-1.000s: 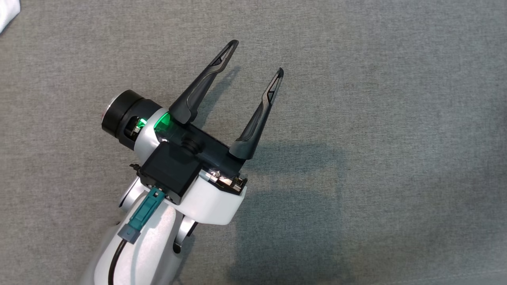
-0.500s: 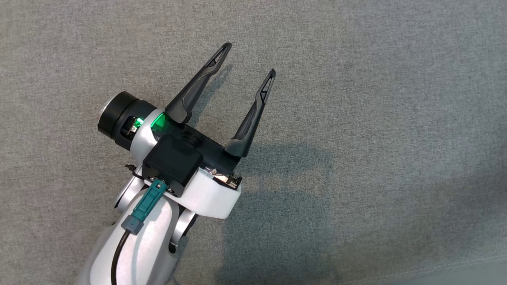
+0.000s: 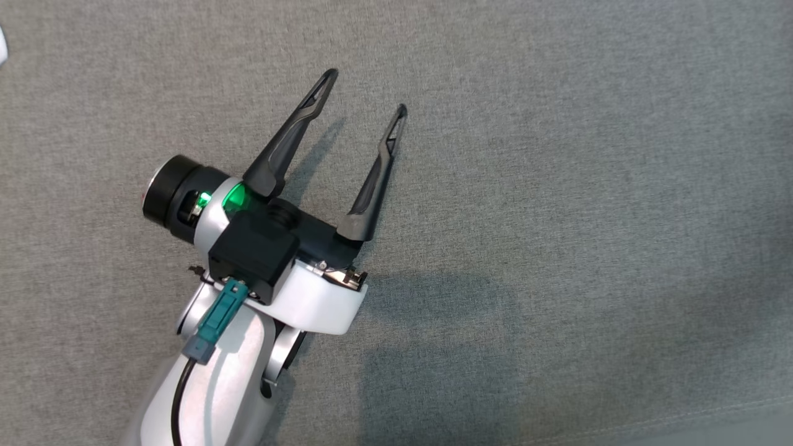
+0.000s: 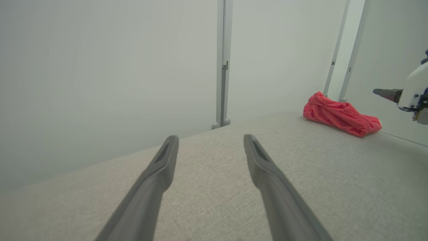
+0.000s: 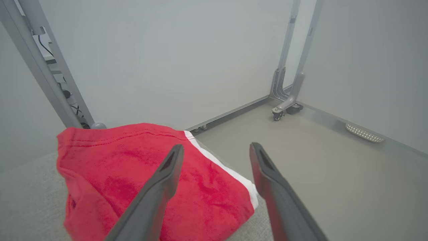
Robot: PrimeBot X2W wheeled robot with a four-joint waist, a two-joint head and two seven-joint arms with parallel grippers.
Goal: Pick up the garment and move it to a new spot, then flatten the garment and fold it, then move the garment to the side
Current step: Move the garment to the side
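Right wrist view shows the right gripper point(image 5: 216, 146) spread and empty close by the red garment point(image 5: 133, 167), while the left gripper point(image 4: 210, 137), also spread, hangs well apart from it.

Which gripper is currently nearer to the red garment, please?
Right. The right gripper hangs close over the red garment, jaws open. The left gripper, also open, is over the bare grey surface, with the garment far off across it.

left tool point(image 3: 367, 91) points forward, fingers spread wide; right tool point(image 5: 216, 147) likewise has its fingers apart.
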